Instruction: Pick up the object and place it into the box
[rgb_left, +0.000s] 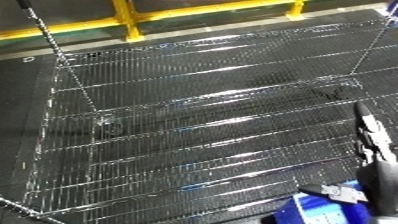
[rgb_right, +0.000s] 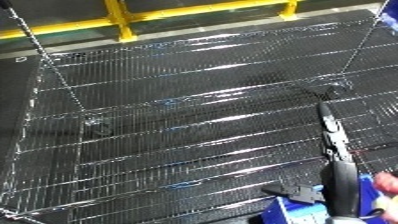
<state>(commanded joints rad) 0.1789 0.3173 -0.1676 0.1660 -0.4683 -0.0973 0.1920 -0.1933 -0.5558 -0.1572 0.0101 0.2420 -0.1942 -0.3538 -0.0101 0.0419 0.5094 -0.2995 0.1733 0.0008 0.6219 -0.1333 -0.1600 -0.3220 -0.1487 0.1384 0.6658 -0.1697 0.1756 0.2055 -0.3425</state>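
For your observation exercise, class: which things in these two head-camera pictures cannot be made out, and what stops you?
- Right robot hand: straight fingers show; palm cut off by the lower edge.
- Blue object: cut off at the bottom edge, identity unclear.
- Left robot hand: in neither view.
- Wire shelf rack: details hidden by glare and blur.

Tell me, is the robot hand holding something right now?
No. The right robot hand reaches over a blue object at the wire shelf rack edge; nothing is between its fingers.
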